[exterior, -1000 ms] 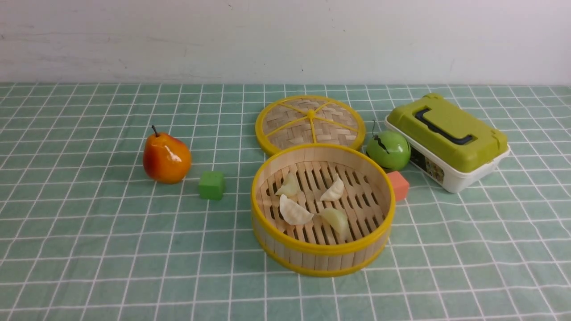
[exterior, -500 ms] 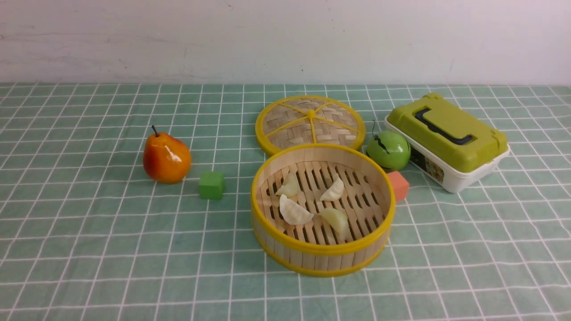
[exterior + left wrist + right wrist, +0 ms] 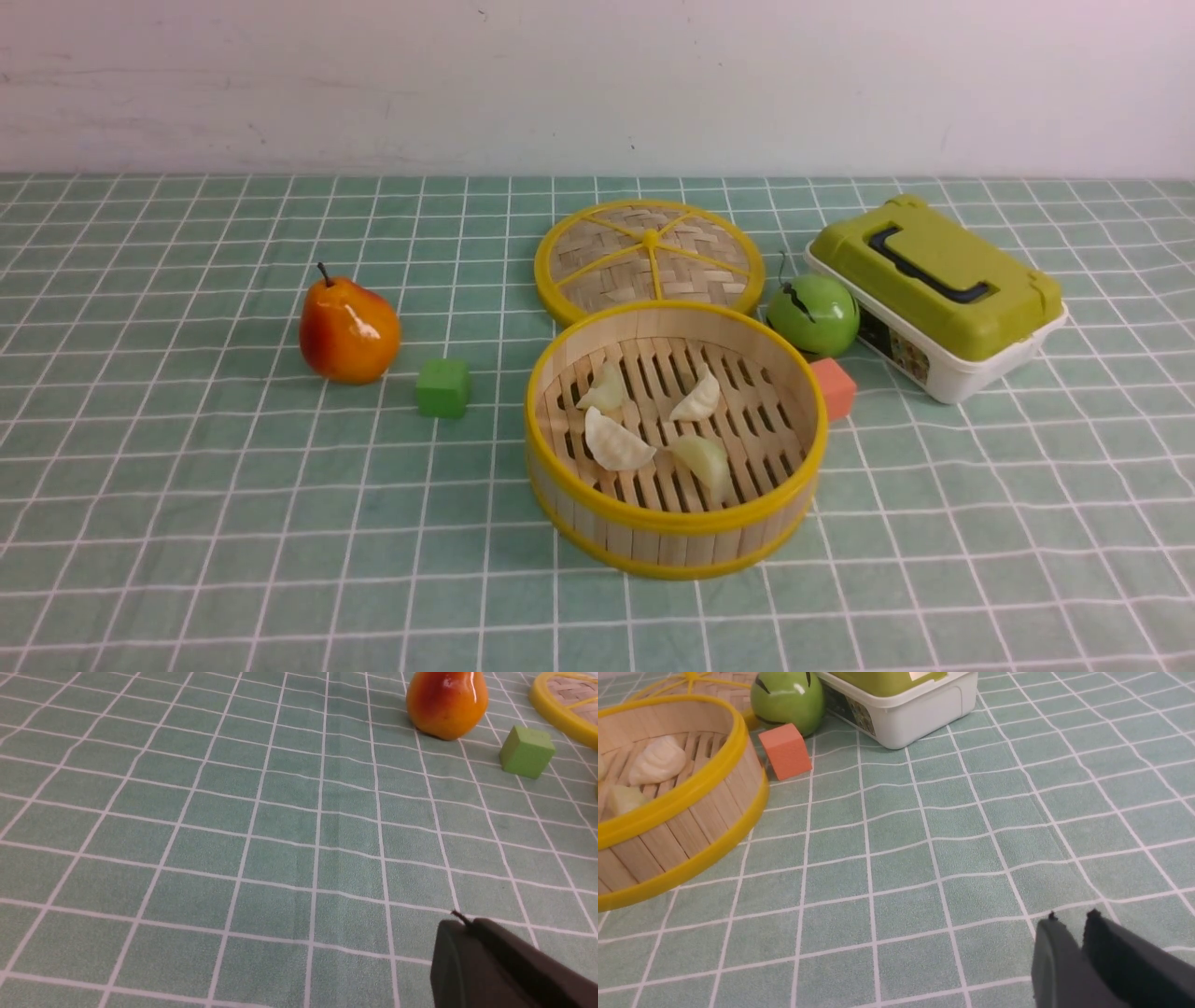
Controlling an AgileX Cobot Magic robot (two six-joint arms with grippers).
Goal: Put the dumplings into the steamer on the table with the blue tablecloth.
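The left pincer (image 3: 460, 926) has its two dark fingers pressed together with nothing between them, and it hangs above bare blue tablecloth (image 3: 280, 849); the right pincer (image 3: 1071, 926) shows a narrow gap between its fingers, it holds nothing, and it also stands over bare cloth; neither pincer is seen in the front view. Near the right pincer, the steamer (image 3: 674, 541) stands on the worktop (image 3: 187, 523), a little right of the middle; all four dumplings (image 3: 616, 443) lie apart from each other on its slatted floor, inside the yellow rim. Just behind the steamer lies the flat woven lid (image 3: 649, 257); a red block (image 3: 834, 387) is just beside the steamer's right wall, and a green apple (image 3: 812, 315) sits behind this block, next to a green-lidded box (image 3: 934, 289). To the left of the steamer there is a green cube (image 3: 442, 387), and further left an orange pear (image 3: 347, 329).
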